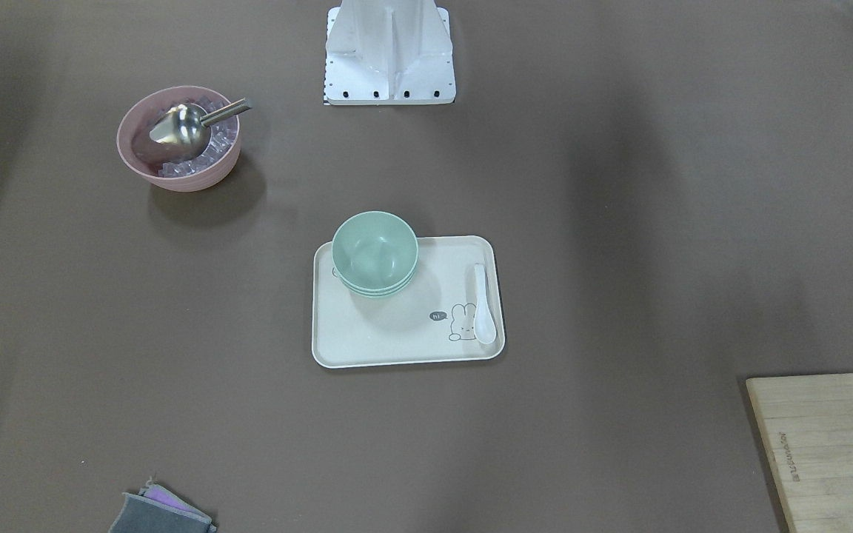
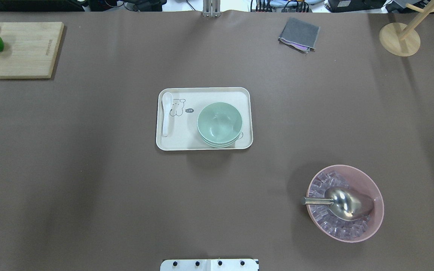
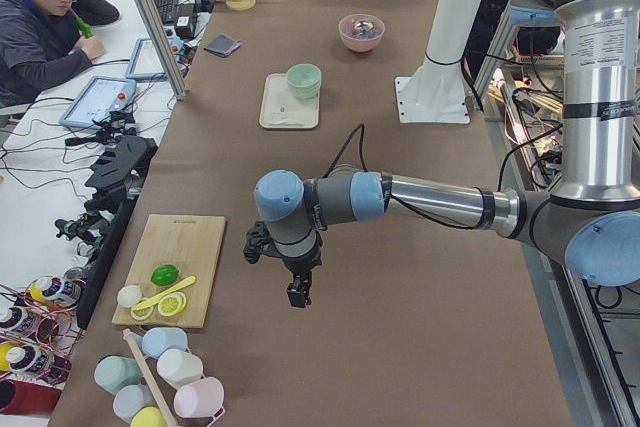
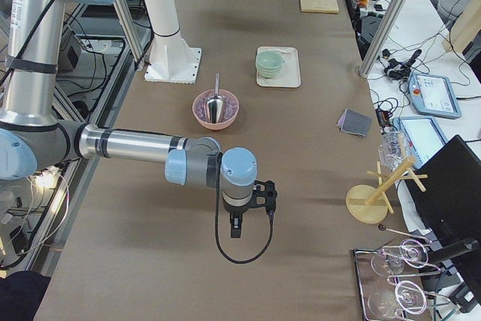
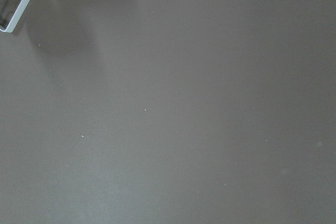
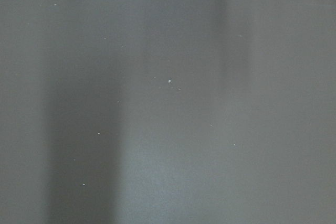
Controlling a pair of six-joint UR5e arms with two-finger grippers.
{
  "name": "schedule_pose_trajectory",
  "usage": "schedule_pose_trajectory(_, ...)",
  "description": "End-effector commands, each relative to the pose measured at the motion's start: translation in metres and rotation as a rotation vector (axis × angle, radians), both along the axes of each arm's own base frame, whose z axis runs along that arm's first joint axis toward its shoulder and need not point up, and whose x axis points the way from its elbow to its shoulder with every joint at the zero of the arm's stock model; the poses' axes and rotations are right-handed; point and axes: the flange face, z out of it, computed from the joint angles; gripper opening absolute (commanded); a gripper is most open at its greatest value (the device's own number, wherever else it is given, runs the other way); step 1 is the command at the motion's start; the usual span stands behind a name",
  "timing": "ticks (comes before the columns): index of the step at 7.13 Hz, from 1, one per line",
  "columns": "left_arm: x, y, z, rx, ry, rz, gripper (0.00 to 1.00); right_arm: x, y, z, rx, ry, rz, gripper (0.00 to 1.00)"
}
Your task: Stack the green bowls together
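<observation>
The green bowls sit nested in one stack on a cream tray at the table's middle; the stack also shows in the overhead view and both side views. Neither gripper shows in the overhead or front views. My left gripper hangs above bare table near the cutting board, far from the bowls. My right gripper hangs above bare table at the opposite end. I cannot tell whether either is open or shut. Both wrist views show brown table, the left one also the corner of a light metal frame.
A pink bowl with ice cubes and a metal scoop stands near the robot's right. A white spoon lies on the tray. A wooden cutting board with lime pieces, a grey cloth and a wooden rack base are at the far edge.
</observation>
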Motion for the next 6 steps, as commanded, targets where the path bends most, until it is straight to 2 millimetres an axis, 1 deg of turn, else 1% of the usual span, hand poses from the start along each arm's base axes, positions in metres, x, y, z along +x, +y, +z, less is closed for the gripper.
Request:
schedule_pose_trajectory(1, -0.0004, 0.0031, 0.0001, -0.001, 0.0, -0.001, 0.98, -0.0011, -0.0009, -0.0011, 0.001, -0.001, -0.002, 1.0)
schedule_pose_trajectory(6, 0.0009, 0.0026, 0.0038, -0.011, 0.0, -0.002, 0.98, -0.0045, -0.0008, 0.0003, -0.005, -0.024, -0.005, 1.0)
